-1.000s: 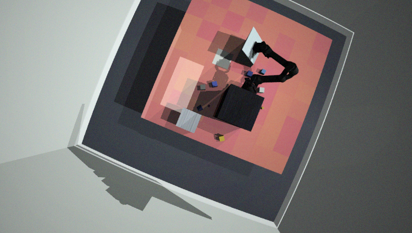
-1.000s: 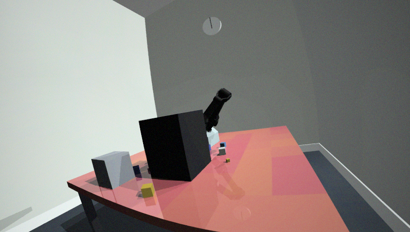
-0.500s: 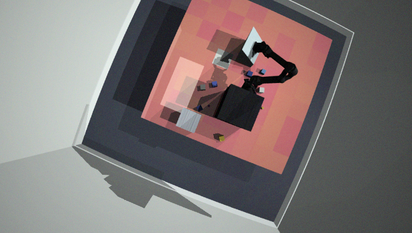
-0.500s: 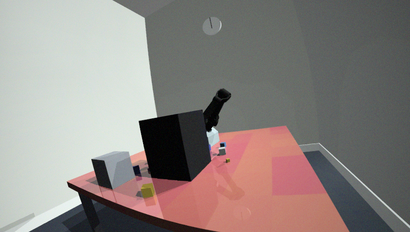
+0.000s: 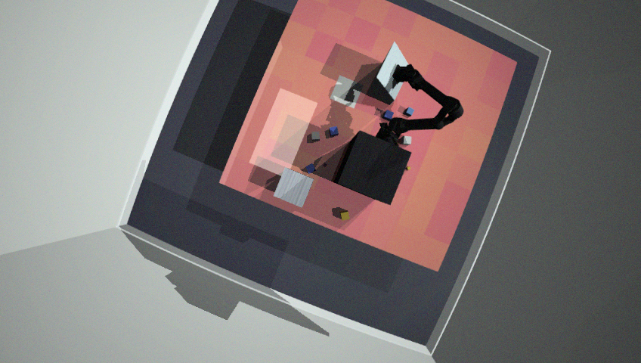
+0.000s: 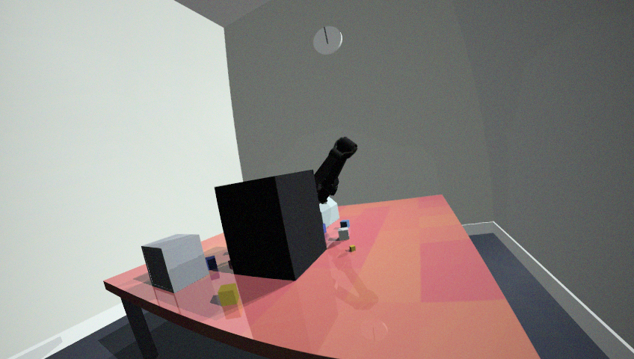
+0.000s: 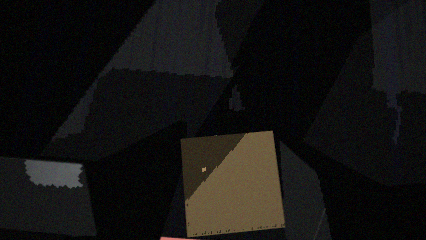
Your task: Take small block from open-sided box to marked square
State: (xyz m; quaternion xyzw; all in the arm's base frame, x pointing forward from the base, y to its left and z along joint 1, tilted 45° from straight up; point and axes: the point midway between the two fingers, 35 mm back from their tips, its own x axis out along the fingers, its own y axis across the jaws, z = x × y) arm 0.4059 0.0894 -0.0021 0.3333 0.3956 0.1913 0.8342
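Note:
The black open-sided box (image 5: pixel 373 167) (image 6: pixel 267 224) stands in the middle of the red table. Its open side faces the arm. My gripper (image 7: pixel 227 134) reaches into that opening, at the box's upper edge in the overhead view (image 5: pixel 387 131); the box hides it in the side view. In the wrist view the small tan block (image 7: pixel 235 187) sits in the lower middle, and my fingers do not hold it. The marked square (image 5: pixel 342 88) is a pale grey patch, partly in shadow, up and to the left of the box.
A grey box (image 5: pixel 292 186) (image 6: pixel 176 259) stands left of the black box. A yellow cube (image 5: pixel 345 215) (image 6: pixel 227 294) lies near the front. Blue cubes (image 5: pixel 388 114) (image 5: pixel 408 110) (image 5: pixel 332 131), a grey cube (image 5: pixel 315 135) and a white cube (image 5: pixel 406 139) (image 6: pixel 343 233) lie around the arm.

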